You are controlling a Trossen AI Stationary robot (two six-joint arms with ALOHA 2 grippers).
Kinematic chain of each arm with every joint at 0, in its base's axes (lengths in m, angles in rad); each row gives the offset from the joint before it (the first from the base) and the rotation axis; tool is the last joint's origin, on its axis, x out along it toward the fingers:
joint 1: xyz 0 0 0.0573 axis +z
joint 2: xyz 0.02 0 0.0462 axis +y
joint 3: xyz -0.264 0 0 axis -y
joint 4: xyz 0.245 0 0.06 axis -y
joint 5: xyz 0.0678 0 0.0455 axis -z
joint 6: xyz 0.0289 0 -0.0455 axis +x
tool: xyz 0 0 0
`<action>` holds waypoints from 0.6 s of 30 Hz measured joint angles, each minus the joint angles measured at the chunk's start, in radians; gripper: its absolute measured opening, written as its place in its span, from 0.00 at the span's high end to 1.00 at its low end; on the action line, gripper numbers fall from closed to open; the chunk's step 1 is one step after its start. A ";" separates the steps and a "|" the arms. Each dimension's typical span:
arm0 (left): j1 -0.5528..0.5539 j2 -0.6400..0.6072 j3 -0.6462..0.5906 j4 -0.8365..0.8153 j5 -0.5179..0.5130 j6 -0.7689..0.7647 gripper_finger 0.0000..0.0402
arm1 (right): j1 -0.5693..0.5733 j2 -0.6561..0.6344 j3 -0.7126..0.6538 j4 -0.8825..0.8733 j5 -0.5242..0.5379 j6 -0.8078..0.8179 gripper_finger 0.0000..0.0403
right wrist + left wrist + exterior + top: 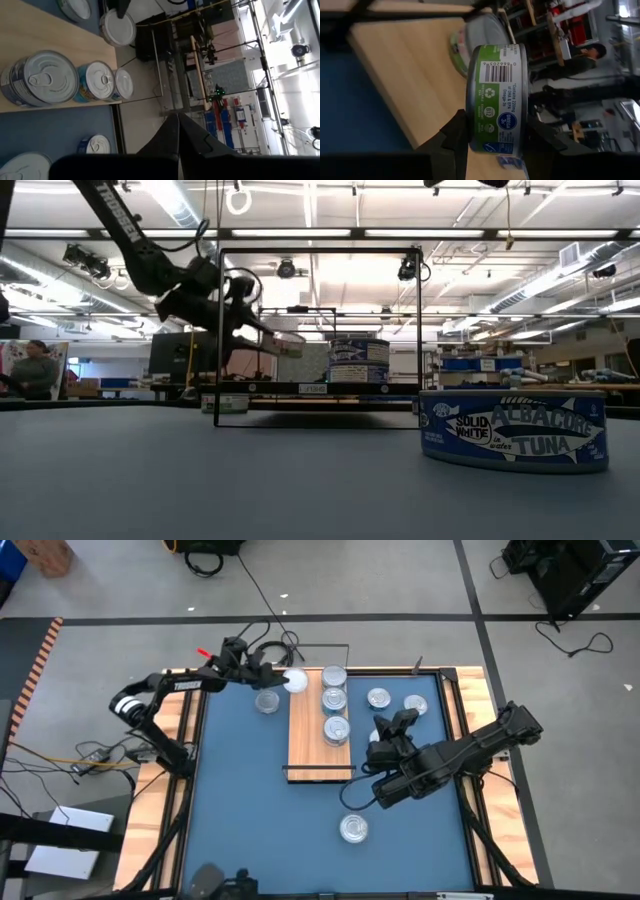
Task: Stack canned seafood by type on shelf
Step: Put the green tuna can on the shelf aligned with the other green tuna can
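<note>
The left gripper point(283, 678) clamps a green-labelled tin point(496, 100) above the shelf's point(305, 740) far left corner for stacking, while the right gripper point(383, 727), jaws closed and empty, waits right of the shelf.

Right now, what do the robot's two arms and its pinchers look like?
Both arms are dark, nearly black, built from chunky jointed pieces. The left arm has white lettering along one link, a white band near its elbow and a small red bit near its wrist. The right arm looks plain black and boxy. Each ends in a gripper with two flat dark fingers: left gripper, right gripper.
</note>
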 joint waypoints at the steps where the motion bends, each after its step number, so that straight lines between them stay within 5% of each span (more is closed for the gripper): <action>1: 0.005 0.008 0.001 0.006 -0.007 0.002 0.65 | 0.000 0.000 -0.005 0.001 0.000 0.005 0.99; 18: -0.003 0.099 0.001 0.045 -0.121 0.055 0.65 | -0.003 0.000 -0.020 -0.001 -0.005 0.024 0.98</action>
